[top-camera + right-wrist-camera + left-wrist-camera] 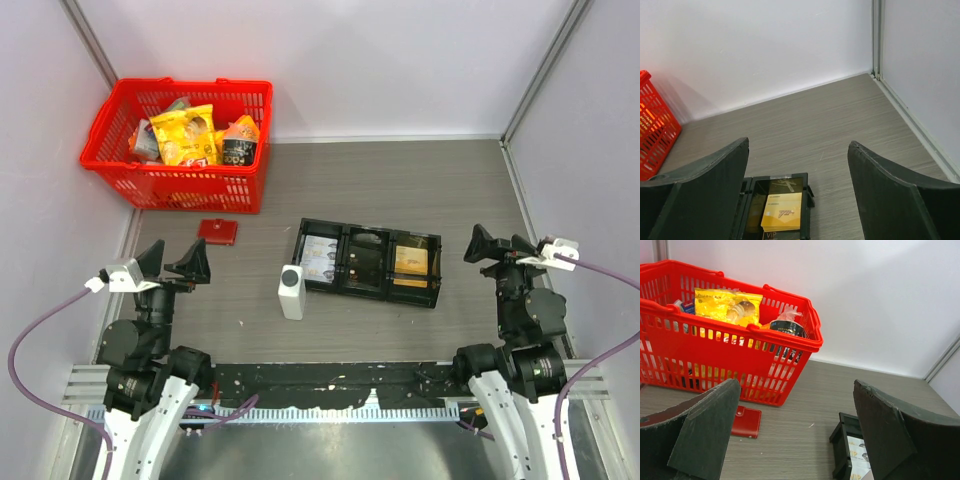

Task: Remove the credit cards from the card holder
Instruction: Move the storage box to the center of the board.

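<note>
Nearest us, two arms rise from the counter's (420, 190) near edge, one per side, elbows folded and wrists level, both pointing toward the far wall. The left end effector (176, 256) has its fingers spread wide on nothing. The right end effector (500, 246) is likewise spread and bare.

We count one card holder (217, 231). It lies flat, red cover up, just near of the one red basket (190, 190) and beyond the left end effector. Its long axis runs left to right, slightly skewed. Well to its right sits one black tray (345, 262) of three compartments, with one white box (291, 292) just beside its near-left corner.
</note>
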Tool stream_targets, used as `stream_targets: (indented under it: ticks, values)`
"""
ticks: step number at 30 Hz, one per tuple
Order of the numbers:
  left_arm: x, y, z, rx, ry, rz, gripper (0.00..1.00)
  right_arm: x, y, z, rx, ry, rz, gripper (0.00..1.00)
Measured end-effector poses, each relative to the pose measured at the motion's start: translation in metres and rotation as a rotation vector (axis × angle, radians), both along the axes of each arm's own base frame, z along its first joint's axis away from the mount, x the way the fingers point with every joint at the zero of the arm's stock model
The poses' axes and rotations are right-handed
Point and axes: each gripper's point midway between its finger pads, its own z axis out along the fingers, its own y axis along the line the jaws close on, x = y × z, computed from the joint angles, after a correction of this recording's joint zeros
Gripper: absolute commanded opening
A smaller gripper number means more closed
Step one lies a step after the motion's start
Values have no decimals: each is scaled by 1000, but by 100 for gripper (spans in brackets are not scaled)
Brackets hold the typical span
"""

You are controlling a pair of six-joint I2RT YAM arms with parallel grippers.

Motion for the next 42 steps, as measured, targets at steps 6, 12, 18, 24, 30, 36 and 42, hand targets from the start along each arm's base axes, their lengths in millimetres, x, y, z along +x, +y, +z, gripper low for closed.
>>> stream_targets:
  ticks: [6,12,18,24,30,36,42]
  values:
    - [-1,0,1,-1,-4,0,100,10,10,-7,41,98,43,84]
    - [-6,2,5,-9,-28,-1,100,18,49,-2,72,219,242,92]
    - [-8,2,6,-13,-35,0,100,32,84,-36,161,503,394,100]
    - [-8,3,7,-14,-37,0,100,14,110,-105,232,828,421,100]
    - [-8,3,7,-15,-37,1,100,-27,147,-140,192,945,466,100]
    - [-8,4,6,-16,-36,7,100,-55,190,-184,58,1058,453,100]
    - [-8,5,6,-18,-35,13,100,-68,235,-229,-33,1127,434,100]
